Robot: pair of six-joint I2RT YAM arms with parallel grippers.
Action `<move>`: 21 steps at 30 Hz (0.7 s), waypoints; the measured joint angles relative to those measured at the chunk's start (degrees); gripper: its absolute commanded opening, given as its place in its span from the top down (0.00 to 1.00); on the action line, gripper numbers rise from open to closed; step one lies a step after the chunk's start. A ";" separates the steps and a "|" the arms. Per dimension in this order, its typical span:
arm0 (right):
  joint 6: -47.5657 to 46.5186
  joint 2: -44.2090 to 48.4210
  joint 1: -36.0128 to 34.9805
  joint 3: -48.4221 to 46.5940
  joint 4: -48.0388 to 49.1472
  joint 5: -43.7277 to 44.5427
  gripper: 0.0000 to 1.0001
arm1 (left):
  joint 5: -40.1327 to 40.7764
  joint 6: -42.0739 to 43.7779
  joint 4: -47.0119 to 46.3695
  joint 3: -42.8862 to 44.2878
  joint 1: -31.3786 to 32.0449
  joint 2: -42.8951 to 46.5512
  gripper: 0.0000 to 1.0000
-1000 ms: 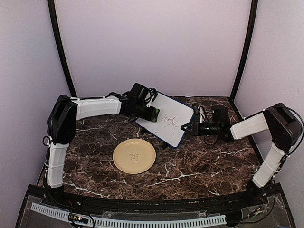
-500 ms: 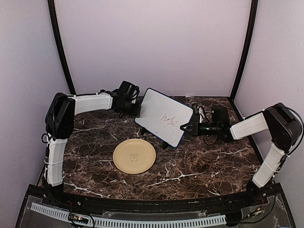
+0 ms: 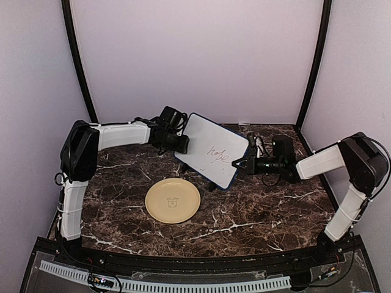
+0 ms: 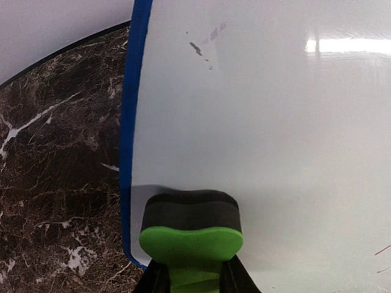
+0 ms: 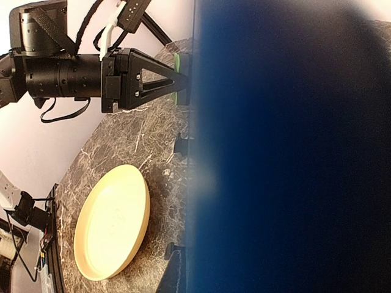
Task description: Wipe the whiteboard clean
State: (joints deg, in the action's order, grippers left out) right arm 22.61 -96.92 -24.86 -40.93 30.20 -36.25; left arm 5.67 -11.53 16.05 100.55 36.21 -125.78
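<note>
The whiteboard (image 3: pixel 215 149) stands tilted on its black feet at the back middle, with "hope" written on it. My left gripper (image 3: pixel 183 144) is shut on the green eraser (image 4: pixel 191 241), whose black felt presses on the board's face (image 4: pixel 263 122) just inside the blue frame (image 4: pixel 129 122) at the board's left edge. My right gripper (image 3: pixel 242 163) is closed on the board's right edge. In the right wrist view the blue frame (image 5: pixel 287 152) is a close blur hiding my fingers; the left gripper (image 5: pixel 174 79) shows beyond it.
A round tan plate (image 3: pixel 173 200) lies on the marble table (image 3: pixel 263 213) in front of the board; it also shows in the right wrist view (image 5: pixel 113 223). Purple walls close off the back and sides. The board's feet (image 5: pixel 181 144) rest on the table.
My left gripper with the eraser pulled left off the board's face, then came back to the board's left edge. The board and the right arm have not moved.
</note>
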 measured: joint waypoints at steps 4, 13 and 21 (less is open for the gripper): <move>0.02 -0.02 0.00 0.00 0.09 0.07 1.00 | -1.95 0.42 -1.18 -0.68 0.02 0.24 1.00; -0.07 -1.07 0.00 -0.11 1.55 -0.24 1.00 | -1.29 -1.38 -2.23 -2.25 -0.94 1.20 1.00; -0.04 -1.51 0.15 -0.07 2.54 -0.96 1.00 | -0.85 -3.17 -2.27 -2.29 -1.73 1.20 1.00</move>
State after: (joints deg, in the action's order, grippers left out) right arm 22.57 -98.43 -24.71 -40.99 32.73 -37.21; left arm 4.82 -14.70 13.78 98.26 34.48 -124.57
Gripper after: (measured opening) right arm 0.036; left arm 0.263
